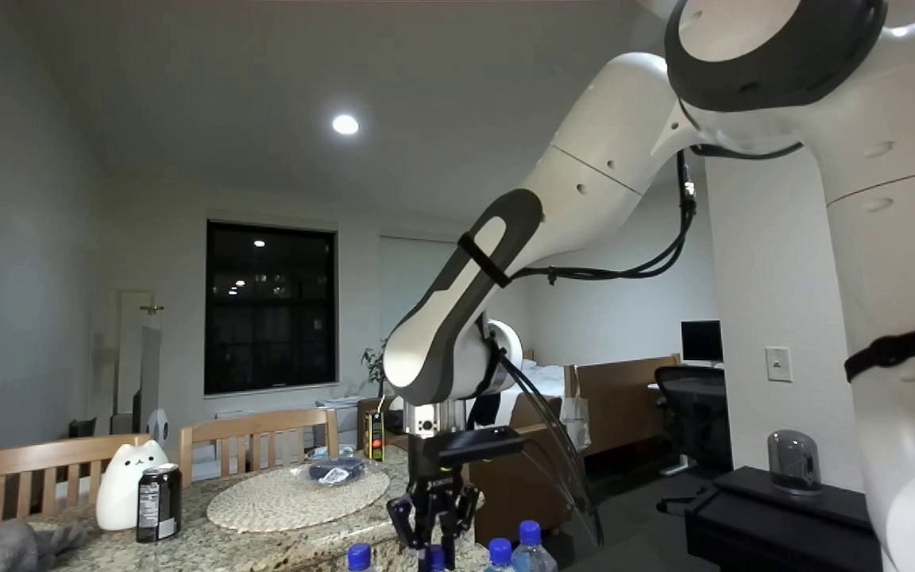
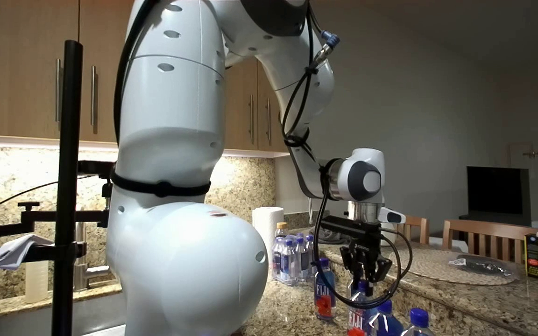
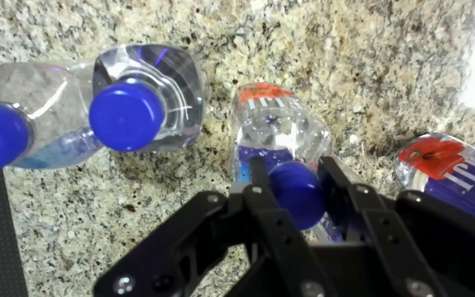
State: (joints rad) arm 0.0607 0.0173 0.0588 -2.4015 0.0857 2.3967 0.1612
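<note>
My gripper point(image 3: 292, 165) is shut on the blue cap point(image 3: 297, 196) of a clear water bottle point(image 3: 283, 132), one finger pressed to each side. This bottle stands on the speckled counter and its lower label shows red. In an exterior view the gripper point(image 2: 363, 283) points straight down at the held bottle point(image 2: 357, 319). To the left in the wrist view are two more blue-capped bottles, a nearer one point(image 3: 171, 95) and one at the edge point(image 3: 52, 119). Another labelled bottle point(image 3: 460, 173) is on the right. The held bottle's base is hidden in both exterior views.
A cluster of bottles point(image 2: 290, 259) stands by a paper towel roll point(image 2: 267, 228). Alongside rises a higher granite ledge point(image 2: 460, 303) bearing a round woven mat point(image 2: 430, 266), a plastic-wrapped packet point(image 1: 336, 470), a carton point(image 1: 376, 435), a black can point(image 1: 159, 502) and a white cat figure point(image 1: 120, 485).
</note>
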